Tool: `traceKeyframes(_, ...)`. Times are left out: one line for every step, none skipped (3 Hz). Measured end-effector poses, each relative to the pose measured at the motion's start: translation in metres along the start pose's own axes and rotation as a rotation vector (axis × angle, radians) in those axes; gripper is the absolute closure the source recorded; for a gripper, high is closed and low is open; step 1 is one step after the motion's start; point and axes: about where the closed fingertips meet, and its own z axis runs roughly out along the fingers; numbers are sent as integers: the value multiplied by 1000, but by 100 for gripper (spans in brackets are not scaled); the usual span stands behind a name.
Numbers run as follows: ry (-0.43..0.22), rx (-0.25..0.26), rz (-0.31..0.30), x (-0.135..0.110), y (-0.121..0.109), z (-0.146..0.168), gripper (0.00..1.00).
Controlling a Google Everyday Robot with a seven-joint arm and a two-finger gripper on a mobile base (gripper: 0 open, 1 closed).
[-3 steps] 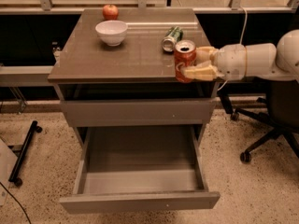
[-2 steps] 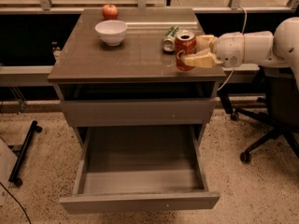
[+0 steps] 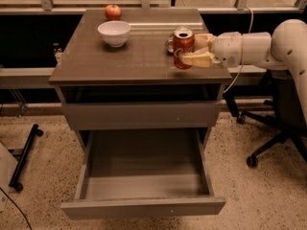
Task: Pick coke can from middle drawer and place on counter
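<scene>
A robot arm reaches in from the right over a grey cabinet. Its gripper [image 3: 191,49] is closed around the coke can [image 3: 183,48], one pale finger across the can's front and the other behind it. The can is upright.

Over the last second the can has travelled from the counter's [image 3: 120,56] front right corner, where it hung at the edge, inward and slightly leftward. It now sits over the right part of the counter, well inside the edge. Whether its base touches the surface cannot be told. This suggests the lift out of the drawer is done and only the set-down and release remain.

Just behind the coke can, a second can [image 3: 169,44] lies on the counter, mostly hidden. It is close enough that a careless lowering might nudge it.

The middle drawer [image 3: 144,207] is pulled fully out below, and its grey floor holds nothing. The drawer front [image 3: 141,115] above it is shut. A white bowl [image 3: 114,32] stands at the counter's back left and looks empty. A red apple [image 3: 113,11] lies just beyond it.
</scene>
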Motion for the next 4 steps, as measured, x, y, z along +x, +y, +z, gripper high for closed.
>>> traceKeyframes(-26,24,6,1,-5,16,100)
traceKeyframes(-35,58,33,11,-9,29,100)
traceKeyframes(-39,96,68,23,-15,42,100)
traceKeyframes(-37,137,105,35,-22,49,74)
